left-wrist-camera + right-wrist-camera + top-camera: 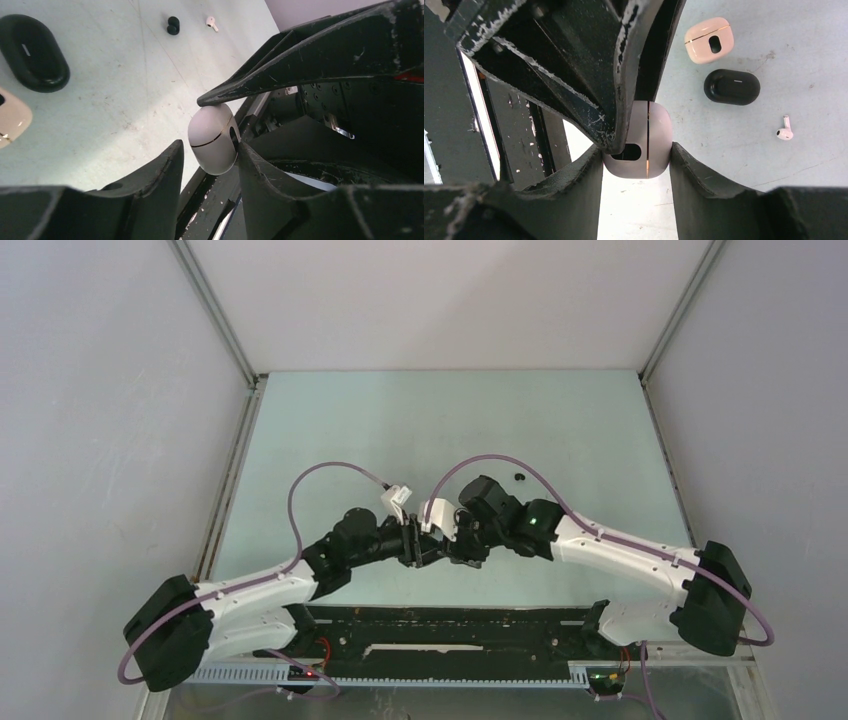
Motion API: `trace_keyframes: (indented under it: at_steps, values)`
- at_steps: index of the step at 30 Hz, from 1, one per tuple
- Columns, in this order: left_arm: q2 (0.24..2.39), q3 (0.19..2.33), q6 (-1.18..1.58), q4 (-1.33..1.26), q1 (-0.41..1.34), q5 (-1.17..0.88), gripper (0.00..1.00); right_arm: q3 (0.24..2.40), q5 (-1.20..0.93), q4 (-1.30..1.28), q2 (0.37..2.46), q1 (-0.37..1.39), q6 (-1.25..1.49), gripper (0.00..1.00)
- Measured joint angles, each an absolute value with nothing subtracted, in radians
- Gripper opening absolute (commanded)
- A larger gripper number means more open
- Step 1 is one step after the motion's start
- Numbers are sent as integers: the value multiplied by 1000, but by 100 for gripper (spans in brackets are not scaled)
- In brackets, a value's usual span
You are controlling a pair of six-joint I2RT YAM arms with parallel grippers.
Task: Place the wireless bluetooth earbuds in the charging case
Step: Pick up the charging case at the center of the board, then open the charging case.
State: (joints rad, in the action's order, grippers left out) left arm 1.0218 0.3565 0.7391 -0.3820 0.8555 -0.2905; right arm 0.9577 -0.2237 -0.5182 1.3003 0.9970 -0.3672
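- Right wrist view: right gripper (pixel 636 152) pinches the pale charging case (pixel 651 135) snugly between both fingers.
- Left wrist view: left gripper (pixel 210 150) straddles the same case, part open. One finger touches it, with a sliver of gap at the other.
- Well apart from that case, the white earbud (pixel 785 129) and black earbuds (pixel 173 25) lie on the table (pixel 774 190).
- Also apart from it, the black case (pixel 731 86) and pink case (pixel 709 40) lie side by side.

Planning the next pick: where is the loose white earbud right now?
In the right wrist view, the white earbud lies on the table, frame-right of the pale case in the right fingers, just below-right of the black case.
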Motion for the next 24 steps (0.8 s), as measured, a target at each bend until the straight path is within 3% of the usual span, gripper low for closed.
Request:
trace_keyframes:
  at_steps: [5,8,11,15,18,24]
  values:
    - [1065,376,763,-412,855,-335,38,958,-221,-519,1296,999,-367,23]
    - [1080,377,773,-430,854,-347,27,958,-216,-531,1290,999,-367,26]
    - [1095,379,786,-447,854,-359,15,958,-208,-542,1287,999,-366,40]
    - [1097,381,783,-460,859,-374,8,959,-244,-560,1274,976,-363,58]
    - [1068,380,746,-474,876,-379,5,983,-399,-610,1264,887,-357,71]
    - [916,368,559,-476,969,-337,1,1101,-785,-773,1254,618,-404,71]
